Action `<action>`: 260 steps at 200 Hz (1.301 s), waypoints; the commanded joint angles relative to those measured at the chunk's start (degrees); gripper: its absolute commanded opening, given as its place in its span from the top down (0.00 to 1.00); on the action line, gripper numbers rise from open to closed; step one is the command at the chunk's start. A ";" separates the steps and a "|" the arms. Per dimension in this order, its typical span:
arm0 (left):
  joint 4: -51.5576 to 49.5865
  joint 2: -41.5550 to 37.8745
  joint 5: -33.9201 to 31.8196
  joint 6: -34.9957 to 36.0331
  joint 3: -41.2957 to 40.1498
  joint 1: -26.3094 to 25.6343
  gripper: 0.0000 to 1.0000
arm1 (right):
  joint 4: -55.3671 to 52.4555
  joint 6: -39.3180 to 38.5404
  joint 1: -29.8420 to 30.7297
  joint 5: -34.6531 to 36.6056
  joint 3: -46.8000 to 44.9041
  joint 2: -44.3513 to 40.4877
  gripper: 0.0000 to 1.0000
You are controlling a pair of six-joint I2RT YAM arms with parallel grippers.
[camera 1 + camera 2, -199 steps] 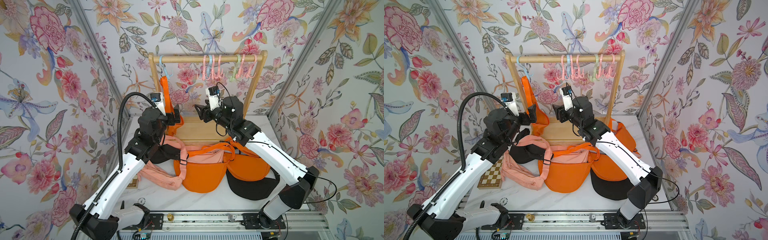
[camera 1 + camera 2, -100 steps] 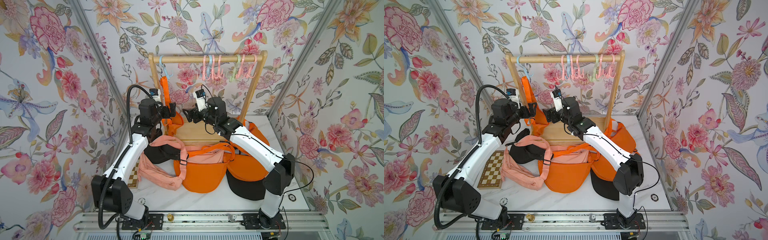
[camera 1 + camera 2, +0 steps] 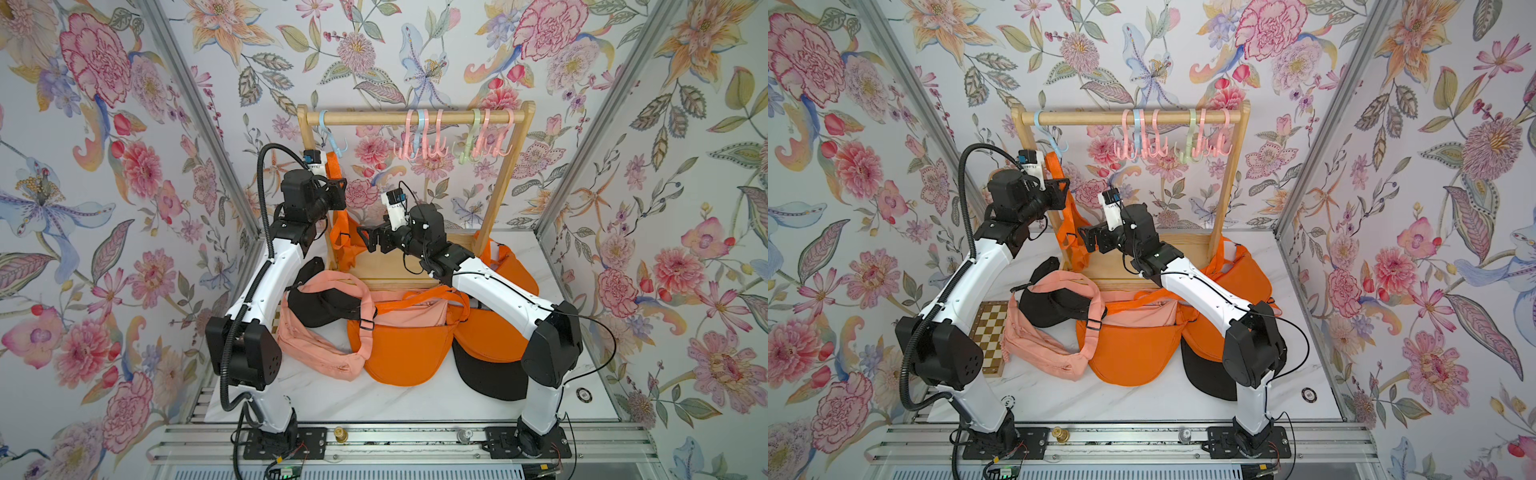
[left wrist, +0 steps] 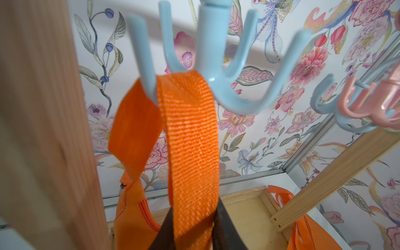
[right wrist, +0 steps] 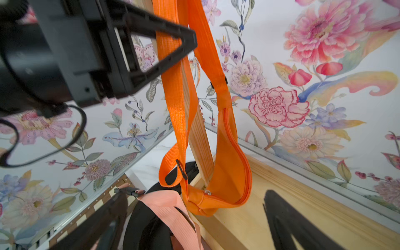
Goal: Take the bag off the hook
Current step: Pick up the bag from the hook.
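Left wrist view: blue hook [image 4: 218, 71] top cut off by frame edge; strap [image 4: 190, 140] runs off bottom; left rack post blurred, partly out of frame. In a top view, chessboard [image 3: 990, 332] half hidden behind left arm [image 3: 963, 284]

- No word, brand or number can be read in any view.
- Left tag [image 3: 309, 157], blue, on top of the wrist camera: the print is too small to read (so is that of the right tag [image 3: 395, 195]).
- Token [image 3: 709, 395], round and dark, on the table [image 3: 415, 399] at its front right corner: pale marks around the rim, no legible sign.
- Disc [image 3: 1008, 401], pale, at the table's front left: a dark mark, perhaps a digit, too small to tell.
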 commanded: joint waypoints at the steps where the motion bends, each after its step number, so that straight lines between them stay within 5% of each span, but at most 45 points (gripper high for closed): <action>1: 2.88 -3.74 3.29 -2.22 -1.65 -1.35 0.86 | 3.66 -0.06 1.21 0.72 0.34 0.31 0.00; 68: 5.16 -7.90 3.42 -6.90 -6.61 -6.67 0.90 | 2.19 -1.22 1.53 7.13 17.61 11.27 0.00; 91: 5.20 -7.55 3.40 -7.65 -6.28 -7.53 0.87 | 2.04 -1.86 1.07 11.07 22.36 13.72 0.09; 98: 5.18 -7.39 3.31 -7.63 -6.10 -7.70 0.84 | 2.08 -1.80 0.78 11.27 22.87 13.85 0.23; 109: 4.85 -7.19 2.87 -7.54 -5.91 -7.60 0.71 | 2.30 -1.14 0.13 10.52 23.15 13.32 0.61; 126: 4.70 -8.07 1.17 -6.92 -6.38 -7.55 0.29 | 2.32 -1.22 -0.54 9.27 22.11 11.58 0.83; 139: 4.73 -9.20 0.09 -5.99 -7.03 -7.46 0.10 | 1.86 -1.69 -0.90 9.55 21.10 10.10 1.00; 149: 4.56 -10.44 -1.05 -5.32 -7.95 -7.36 0.01 | 1.27 -1.60 -1.45 9.57 20.36 8.99 1.00; 210: 5.11 -24.46 -19.10 0.46 -24.40 -6.12 0.00 | -5.54 0.50 -6.40 3.98 23.62 6.52 1.00; 260: 3.52 -12.11 -15.41 5.51 -16.33 -5.28 0.00 | -7.96 1.44 -7.06 0.48 24.68 5.64 1.00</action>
